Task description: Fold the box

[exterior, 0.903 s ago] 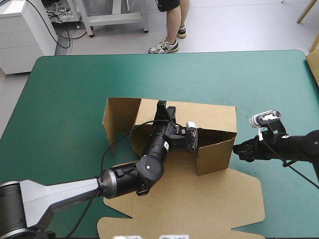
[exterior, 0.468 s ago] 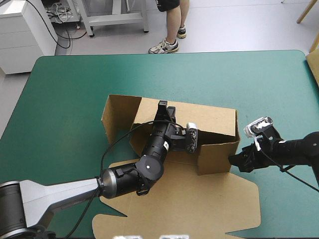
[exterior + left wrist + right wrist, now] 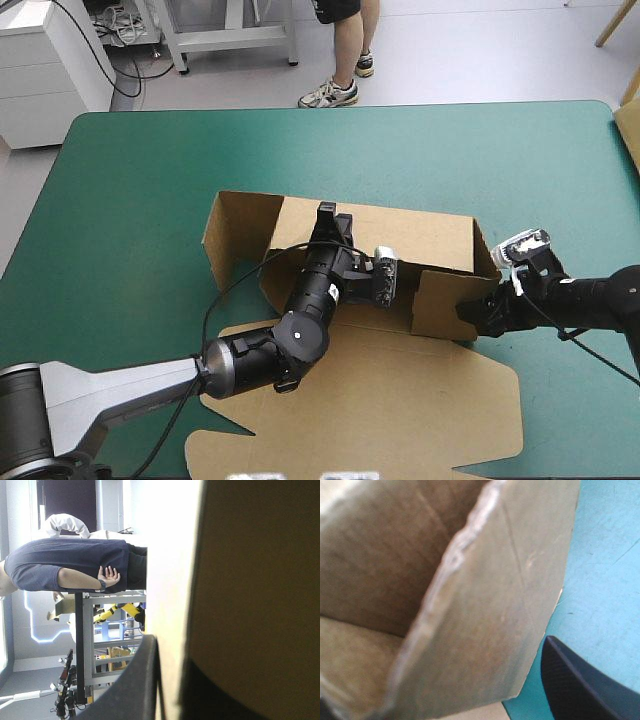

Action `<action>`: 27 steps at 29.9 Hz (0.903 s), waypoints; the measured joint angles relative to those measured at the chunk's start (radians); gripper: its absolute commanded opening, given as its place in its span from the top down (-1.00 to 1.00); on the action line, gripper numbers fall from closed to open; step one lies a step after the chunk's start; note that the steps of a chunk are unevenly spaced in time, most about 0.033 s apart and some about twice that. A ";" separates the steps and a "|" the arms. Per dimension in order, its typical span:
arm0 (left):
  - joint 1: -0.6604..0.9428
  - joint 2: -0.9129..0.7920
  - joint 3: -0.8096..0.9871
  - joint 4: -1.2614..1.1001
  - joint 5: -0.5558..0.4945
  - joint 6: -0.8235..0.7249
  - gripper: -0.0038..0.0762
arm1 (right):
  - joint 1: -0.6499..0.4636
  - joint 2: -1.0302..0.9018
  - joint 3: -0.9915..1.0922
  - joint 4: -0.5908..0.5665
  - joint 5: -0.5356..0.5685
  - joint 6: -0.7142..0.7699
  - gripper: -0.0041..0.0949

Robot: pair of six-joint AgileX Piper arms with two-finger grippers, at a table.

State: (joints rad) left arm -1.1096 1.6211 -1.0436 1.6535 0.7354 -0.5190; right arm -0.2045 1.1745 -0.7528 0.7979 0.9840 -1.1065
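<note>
The brown box point(image 3: 430, 240) stands mid-table with its back wall raised and its lid point(image 3: 400, 400) lying flat toward the near edge. My left gripper point(image 3: 328, 215) sits at the top of the back wall. In the left wrist view the board point(image 3: 260, 580) runs between its fingers point(image 3: 135, 690), shut on it. My right gripper point(image 3: 468, 312) is at the box's right end, against the short side flap point(image 3: 440, 305). In the right wrist view that flap point(image 3: 495, 620) stands between the spread fingers point(image 3: 580, 685), angled inward.
A left side flap point(image 3: 235, 235) stands up at the box's other end. Bare teal-green cover point(image 3: 150, 200) lies to the left, beyond the box and to its right point(image 3: 605, 555). A tan edge point(image 3: 632, 130) shows at the table's right side.
My right gripper has moved left up to the box's right end, and the side flap there has swung outward. The left arm has kept its place on the back wall.
</note>
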 measured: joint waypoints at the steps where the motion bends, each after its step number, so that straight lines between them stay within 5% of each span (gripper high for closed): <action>1: 0.000 0.000 0.000 0.000 0.000 0.000 0.92 | 0.001 0.000 0.002 0.011 -0.015 0.000 -0.29; 10: 0.000 0.021 -0.007 0.000 0.067 0.000 0.92 | 0.038 0.000 0.008 0.080 -0.189 0.030 -0.06; 19: 0.000 0.030 -0.011 0.000 0.087 0.000 0.92 | 0.279 0.016 0.005 0.009 -0.389 0.093 0.03; 27: 0.000 0.030 -0.011 0.001 0.096 -0.011 0.92 | 0.311 0.062 0.005 -0.044 -0.425 0.111 0.03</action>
State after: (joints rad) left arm -1.1096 1.6516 -1.0546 1.6546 0.8313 -0.5301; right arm 0.1061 1.2369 -0.7478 0.7541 0.5587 -0.9952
